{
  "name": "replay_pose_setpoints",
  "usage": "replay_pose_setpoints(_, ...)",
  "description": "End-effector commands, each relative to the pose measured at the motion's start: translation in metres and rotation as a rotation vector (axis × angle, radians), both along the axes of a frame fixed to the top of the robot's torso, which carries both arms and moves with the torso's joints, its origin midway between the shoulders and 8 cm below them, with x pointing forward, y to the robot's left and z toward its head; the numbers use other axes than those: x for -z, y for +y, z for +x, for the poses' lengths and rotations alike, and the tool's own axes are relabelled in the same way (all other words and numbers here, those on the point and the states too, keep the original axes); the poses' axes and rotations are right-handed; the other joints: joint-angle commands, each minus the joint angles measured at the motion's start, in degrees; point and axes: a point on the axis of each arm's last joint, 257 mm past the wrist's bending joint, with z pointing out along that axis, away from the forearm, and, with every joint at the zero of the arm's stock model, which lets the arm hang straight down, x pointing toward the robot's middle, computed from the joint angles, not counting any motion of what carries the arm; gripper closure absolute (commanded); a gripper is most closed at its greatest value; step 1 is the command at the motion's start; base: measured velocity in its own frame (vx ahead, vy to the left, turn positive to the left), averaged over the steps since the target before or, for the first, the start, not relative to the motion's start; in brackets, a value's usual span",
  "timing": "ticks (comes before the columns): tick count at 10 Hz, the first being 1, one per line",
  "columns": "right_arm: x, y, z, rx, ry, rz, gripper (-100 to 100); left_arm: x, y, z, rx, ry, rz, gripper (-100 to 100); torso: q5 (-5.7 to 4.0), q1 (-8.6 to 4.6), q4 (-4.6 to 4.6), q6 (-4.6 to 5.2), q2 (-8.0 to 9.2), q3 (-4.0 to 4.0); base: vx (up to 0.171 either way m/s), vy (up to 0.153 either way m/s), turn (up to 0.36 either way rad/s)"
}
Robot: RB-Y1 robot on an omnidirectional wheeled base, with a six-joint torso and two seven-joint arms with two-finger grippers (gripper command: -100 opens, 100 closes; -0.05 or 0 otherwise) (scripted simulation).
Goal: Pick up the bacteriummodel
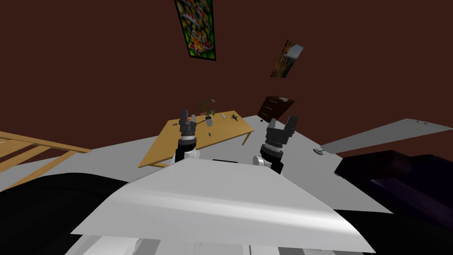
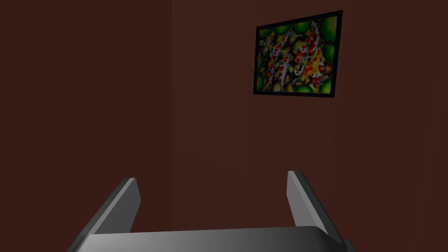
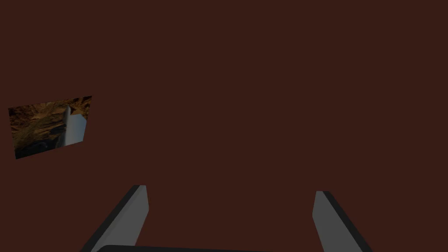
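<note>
A wooden table stands ahead of me across the grey floor. On its far end lies a small dark spiky object, which may be the bacterium model, though it is too small to tell. Both arms are raised in front of my chest, well short of that object. My left gripper is open with nothing between its fingers. My right gripper is open and holds nothing either. Both point at the dark red wall.
The table also carries a potted plant, a small grey piece and a small light one. A dark dresser stands behind the table. A wooden frame is at the left, a dark sofa at the right.
</note>
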Motion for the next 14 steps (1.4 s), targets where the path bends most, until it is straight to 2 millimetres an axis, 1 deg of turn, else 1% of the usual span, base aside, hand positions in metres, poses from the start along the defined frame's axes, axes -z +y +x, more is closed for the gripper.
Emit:
replay_pose_setpoints(1, 0.0, 0.0, 0.0, 0.0, 0.0, 0.0, 0, 0.006, -0.004, 0.004, 0.017, 0.025, 0.031, -100, 0.0, 0.0, 0.0, 0.0, 0.0, 0.0, 0.003, -0.005, -0.011)
replay_pose_setpoints(4, 0.0, 0.0, 0.0, 0.0, 0.0, 0.0, 0, 0.029, -0.008, 0.02, 0.044, 0.105, 0.08, -100, -0.01, -0.03, -0.01, 0.0, -0.03, -0.02, 0.009, -0.014, -0.02)
replay_pose_setpoints(7, 0.0, 0.0, 0.0, 0.0, 0.0, 0.0, 0, 0.063, -0.006, 0.042, 0.051, 0.219, 0.099, -100, -0.01, -0.07, -0.02, 0.01, -0.09, -0.05, 0.02, -0.02, -0.029)
replay_pose_setpoints(8, 0.0, 0.0, 0.0, 0.0, 0.0, 0.0, 0, 0.063, -0.006, 0.042, 0.051, 0.219, 0.099, -100, -0.01, -0.08, -0.02, 0.0, -0.1, -0.06, 0.014, -0.019, -0.011)
replay_pose_setpoints(12, 0.0, 0.0, 0.0, 0.0, 0.0, 0.0, 0, 0.118, 0.002, 0.071, 0.047, 0.393, 0.1, -100, -0.02, -0.09, -0.02, 0.0, -0.1, -0.06, 0.018, -0.024, -0.035)
replay_pose_setpoints(13, 0.0, 0.0, 0.0, 0.0, 0.0, 0.0, 0, 0.118, 0.002, 0.071, 0.047, 0.395, 0.1, -100, -0.02, -0.1, -0.02, 0.0, -0.1, -0.06, 0.014, -0.018, -0.006)
replay_pose_setpoints(14, 0.0, 0.0, 0.0, 0.0, 0.0, 0.0, 0, 0.133, 0.004, 0.077, 0.045, 0.44, 0.1, -100, -0.02, -0.07, -0.02, -0.01, -0.07, -0.04, 0.011, -0.012, -0.02)
